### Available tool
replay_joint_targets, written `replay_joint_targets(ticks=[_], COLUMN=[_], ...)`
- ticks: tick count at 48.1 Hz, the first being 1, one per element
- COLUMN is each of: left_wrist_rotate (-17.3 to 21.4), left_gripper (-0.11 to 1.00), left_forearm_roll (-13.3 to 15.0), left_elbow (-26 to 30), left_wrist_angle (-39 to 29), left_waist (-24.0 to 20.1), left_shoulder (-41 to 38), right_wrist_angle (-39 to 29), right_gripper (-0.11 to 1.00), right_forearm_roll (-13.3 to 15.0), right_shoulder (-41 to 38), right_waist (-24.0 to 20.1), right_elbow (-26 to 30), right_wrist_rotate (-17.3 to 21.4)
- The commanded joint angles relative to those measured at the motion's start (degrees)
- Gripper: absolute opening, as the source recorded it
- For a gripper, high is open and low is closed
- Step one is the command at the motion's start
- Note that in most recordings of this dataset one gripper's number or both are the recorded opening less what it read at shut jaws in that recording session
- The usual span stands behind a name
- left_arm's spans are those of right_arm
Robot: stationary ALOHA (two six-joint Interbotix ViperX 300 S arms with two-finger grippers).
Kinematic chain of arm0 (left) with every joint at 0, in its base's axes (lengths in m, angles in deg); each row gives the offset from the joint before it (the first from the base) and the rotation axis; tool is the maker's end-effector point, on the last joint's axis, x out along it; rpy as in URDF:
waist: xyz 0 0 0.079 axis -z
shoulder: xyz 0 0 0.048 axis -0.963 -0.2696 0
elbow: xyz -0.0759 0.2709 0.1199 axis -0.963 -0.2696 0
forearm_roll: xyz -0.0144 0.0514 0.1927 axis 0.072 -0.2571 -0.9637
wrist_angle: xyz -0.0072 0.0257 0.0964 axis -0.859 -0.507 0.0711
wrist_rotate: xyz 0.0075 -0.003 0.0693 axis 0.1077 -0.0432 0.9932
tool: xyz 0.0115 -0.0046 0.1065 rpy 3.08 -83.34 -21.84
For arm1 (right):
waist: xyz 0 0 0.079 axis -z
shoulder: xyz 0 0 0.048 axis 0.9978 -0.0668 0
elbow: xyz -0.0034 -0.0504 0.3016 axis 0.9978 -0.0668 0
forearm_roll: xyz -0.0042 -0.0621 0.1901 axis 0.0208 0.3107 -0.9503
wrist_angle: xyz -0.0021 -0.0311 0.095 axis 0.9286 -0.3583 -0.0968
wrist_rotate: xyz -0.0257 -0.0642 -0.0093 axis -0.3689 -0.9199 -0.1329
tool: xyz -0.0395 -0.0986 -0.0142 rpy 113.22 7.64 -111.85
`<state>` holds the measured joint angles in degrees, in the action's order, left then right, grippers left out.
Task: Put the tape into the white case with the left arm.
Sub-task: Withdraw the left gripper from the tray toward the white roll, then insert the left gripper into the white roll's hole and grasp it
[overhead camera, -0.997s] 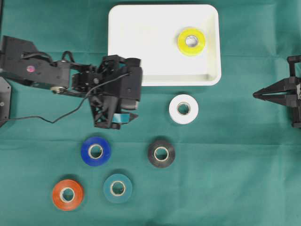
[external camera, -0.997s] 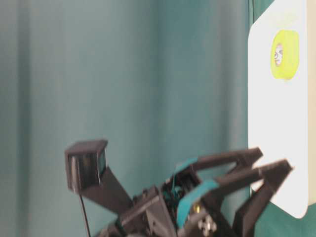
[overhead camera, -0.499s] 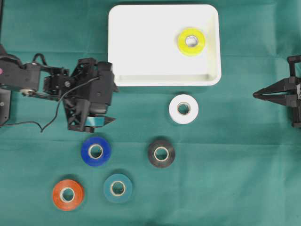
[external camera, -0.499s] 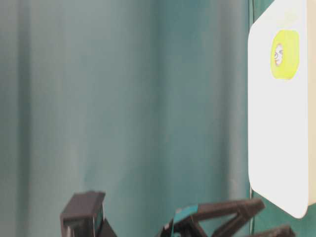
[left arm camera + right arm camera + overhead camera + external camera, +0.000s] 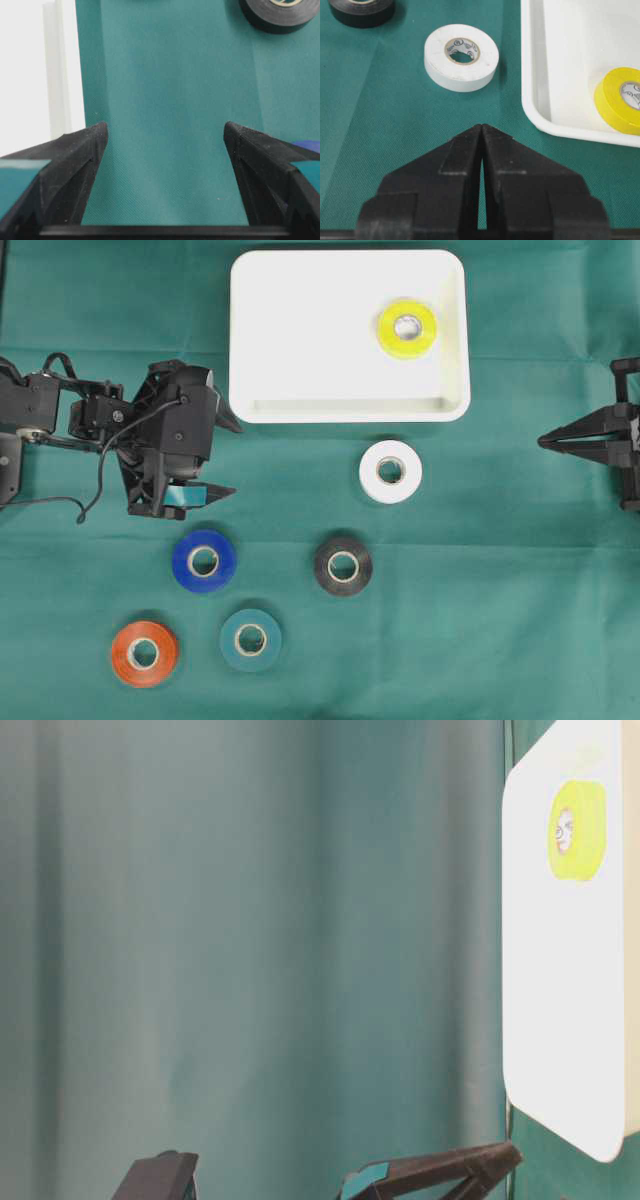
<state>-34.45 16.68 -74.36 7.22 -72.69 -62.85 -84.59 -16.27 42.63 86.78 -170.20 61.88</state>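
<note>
The white case (image 5: 300,300) lies at the top centre with a yellow tape (image 5: 406,328) inside, near its right end. On the green cloth lie white tape (image 5: 390,471), black tape (image 5: 343,565), blue tape (image 5: 203,560), teal tape (image 5: 250,639) and orange tape (image 5: 144,653). My left gripper (image 5: 235,458) hovers left of the case and above the blue tape, open and empty, pointing right. In the left wrist view the left gripper (image 5: 165,130) spans bare cloth, with the black tape (image 5: 277,12) far ahead. My right gripper (image 5: 545,440) rests shut at the right edge.
The case rim (image 5: 535,100) and white tape (image 5: 462,56) lie ahead of the shut right gripper (image 5: 481,127). The case edge (image 5: 30,75) runs along the left of the left wrist view. A green curtain backs the table-level view, where the case (image 5: 570,1020) shows.
The left arm has drawn back to the left, away from the case's lower left corner, and sunk mostly out of the table-level view. Its jaws stayed open. The tapes and right arm have not moved.
</note>
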Motion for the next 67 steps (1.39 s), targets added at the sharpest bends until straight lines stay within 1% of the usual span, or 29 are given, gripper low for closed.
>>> replay_joint_targets(ticks=[1,13,35,40,51,67], left_wrist_rotate=[0.0,0.0,0.0,0.3,0.5,0.4], left_gripper=[0.95,0.95,0.95,0.95,0.95,0.95], left_forearm_roll=[0.2,0.2,0.2,0.2,0.2,0.2], left_elbow=[0.6,0.8,1.4,3.2,9.4,17.1], left_wrist_angle=[0.4,0.6,3.3,4.4,4.3,4.3], left_waist=[0.2,0.4,0.6,1.0,1.8,2.5], left_shoulder=[0.6,0.4,-0.5,-3.4,-9.8,-17.9], right_wrist_angle=[0.5,0.5,0.5,0.5,0.5,0.5], right_gripper=[-0.09,-0.09,-0.09,-0.09,-0.09,-0.09], right_forearm_roll=[0.0,0.0,0.0,0.0,0.0,0.0], right_shoulder=[-0.4,-0.4,-0.4,-0.4,-0.4,-0.4], right_waist=[0.0,0.0,0.0,0.0,0.0,0.1], right_elbow=[0.7,0.7,0.7,0.7,0.7,0.7], right_wrist_rotate=[0.1,0.1,0.1,0.1,0.1,0.1])
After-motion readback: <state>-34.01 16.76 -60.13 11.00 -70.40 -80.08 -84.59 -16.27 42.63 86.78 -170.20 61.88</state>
